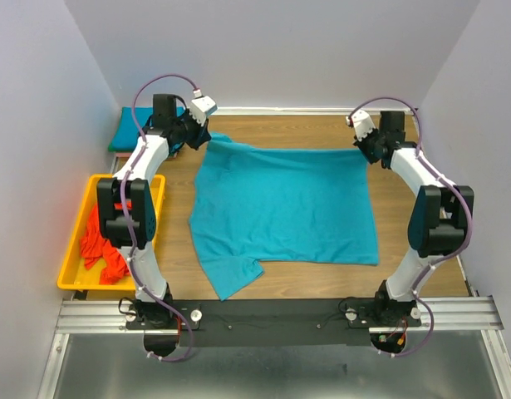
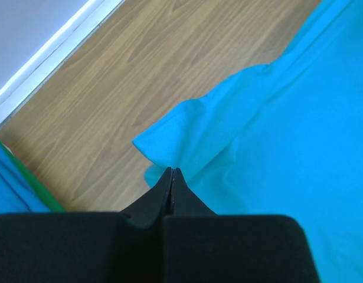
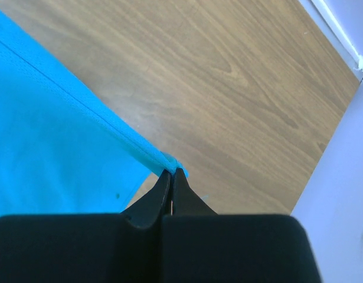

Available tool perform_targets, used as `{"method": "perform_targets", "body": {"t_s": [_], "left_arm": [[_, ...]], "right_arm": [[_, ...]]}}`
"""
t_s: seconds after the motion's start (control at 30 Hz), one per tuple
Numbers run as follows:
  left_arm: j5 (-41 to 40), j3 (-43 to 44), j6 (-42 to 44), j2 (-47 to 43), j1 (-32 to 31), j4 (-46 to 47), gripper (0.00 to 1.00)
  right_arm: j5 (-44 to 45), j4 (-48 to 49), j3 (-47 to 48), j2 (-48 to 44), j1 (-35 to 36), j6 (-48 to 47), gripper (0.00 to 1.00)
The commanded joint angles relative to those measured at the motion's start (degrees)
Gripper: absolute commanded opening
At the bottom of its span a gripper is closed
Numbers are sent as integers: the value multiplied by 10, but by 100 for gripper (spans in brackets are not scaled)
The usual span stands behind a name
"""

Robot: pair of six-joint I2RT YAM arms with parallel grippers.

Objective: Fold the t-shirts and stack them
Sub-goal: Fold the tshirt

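A teal-blue t-shirt [image 1: 284,208] lies spread over the middle of the wooden table, one sleeve pointing to the near left. My left gripper [image 1: 203,135] is shut on the shirt's far left corner [image 2: 169,141] and holds it slightly raised. My right gripper [image 1: 365,150] is shut on the far right hem corner [image 3: 169,160]. The far edge runs taut between the two grippers. An orange-red t-shirt [image 1: 101,241] lies crumpled in the yellow tray. A folded teal shirt [image 1: 126,129] lies at the far left corner.
The yellow tray [image 1: 76,241] stands on the table's left side beside the left arm. White walls close the far side and both sides. A strip of bare wood [image 1: 321,133] runs behind the shirt, and another along its right edge.
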Motion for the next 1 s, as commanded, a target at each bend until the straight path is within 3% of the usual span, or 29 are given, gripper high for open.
{"method": "perform_targets", "body": {"t_s": [0.0, 0.5, 0.97], "left_arm": [[19, -36, 35, -46, 7, -18, 0], [-1, -208, 83, -153, 7, -31, 0], [-50, -303, 122, -136, 6, -21, 0]], "right_arm": [[-14, -15, -32, -44, 3, -6, 1], [-28, -26, -122, -92, 3, -17, 1], [-33, -25, -164, -57, 3, -18, 1]]}}
